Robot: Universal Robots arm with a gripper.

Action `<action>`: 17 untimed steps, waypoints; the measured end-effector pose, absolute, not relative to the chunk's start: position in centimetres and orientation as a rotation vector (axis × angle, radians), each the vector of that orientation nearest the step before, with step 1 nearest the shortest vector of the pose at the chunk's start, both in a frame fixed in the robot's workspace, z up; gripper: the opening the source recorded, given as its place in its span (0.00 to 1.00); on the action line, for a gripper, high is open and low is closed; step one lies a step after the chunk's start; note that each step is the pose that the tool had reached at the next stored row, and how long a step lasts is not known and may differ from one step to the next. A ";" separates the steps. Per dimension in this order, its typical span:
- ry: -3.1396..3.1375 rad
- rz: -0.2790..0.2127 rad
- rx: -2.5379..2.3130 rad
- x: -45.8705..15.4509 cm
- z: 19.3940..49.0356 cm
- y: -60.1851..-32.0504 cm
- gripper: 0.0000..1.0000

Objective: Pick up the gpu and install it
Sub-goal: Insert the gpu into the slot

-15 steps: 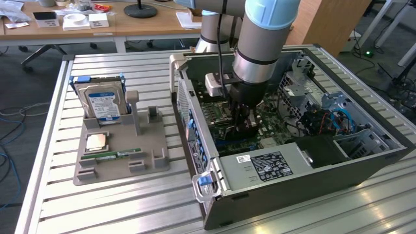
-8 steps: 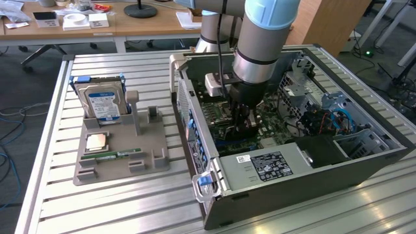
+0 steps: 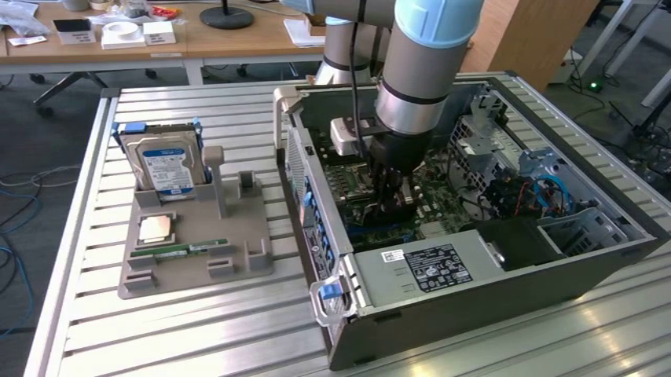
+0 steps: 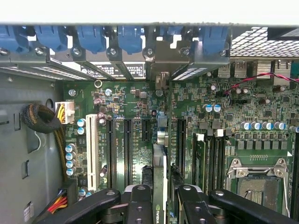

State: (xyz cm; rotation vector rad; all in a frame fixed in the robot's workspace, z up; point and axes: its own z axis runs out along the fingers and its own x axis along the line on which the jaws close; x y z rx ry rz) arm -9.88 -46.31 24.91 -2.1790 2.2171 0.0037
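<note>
The gripper (image 4: 159, 205) is clamped partway closed on the gpu (image 4: 159, 184), held edge-on inside the computer case (image 3: 493, 275). The card's long axis runs toward twelve o'clock in the wrist view, pointing at the blue rear slot latches (image 4: 131, 37), just above the motherboard (image 4: 140, 140).

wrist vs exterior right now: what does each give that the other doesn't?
Wrist alone: the gpu edge-on between the gripper fingers, held over the motherboard slots, plus the white slot and blue slot latches.
Exterior alone: the grey parts tray beside the case, with the hard drive standing in it and the memory stick lying flat.
Both: the open computer case and its motherboard.
</note>
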 end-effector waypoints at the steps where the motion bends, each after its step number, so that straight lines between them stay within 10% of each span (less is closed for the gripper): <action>1: 2.217 0.004 -2.179 -9.9 24.9 -46.3 0.25; 17: 2.217 0.003 -2.179 -10.0 24.9 -46.3 0.25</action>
